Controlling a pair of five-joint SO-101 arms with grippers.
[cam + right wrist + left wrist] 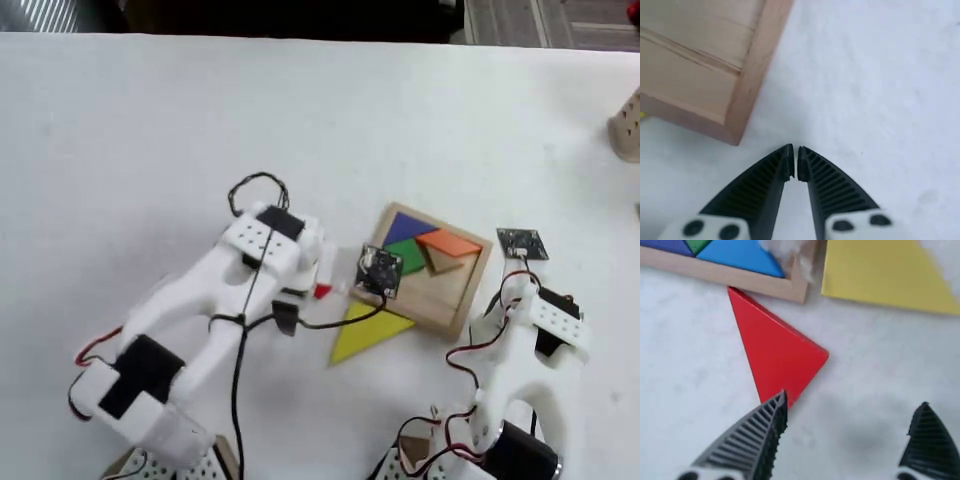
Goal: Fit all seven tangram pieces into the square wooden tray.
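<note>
Hovering with ribbed jaws spread, the left gripper [854, 400] has one tip over a corner of the smooth red triangle [780, 357], which lies by a corner of the wooden tray [740, 281]. The right gripper [795, 150] is pinched closed on nothing beside the tray wall. From above, the left arm [200, 300] hides most of that triangle.

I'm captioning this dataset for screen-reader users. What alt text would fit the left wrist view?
The left gripper hangs open over the white table, one fingertip overlapping a corner of a loose red triangle. Past the triangle sits a corner of the wooden tray with a blue piece inside, and a yellow triangle lies on the table beside the tray.
</note>
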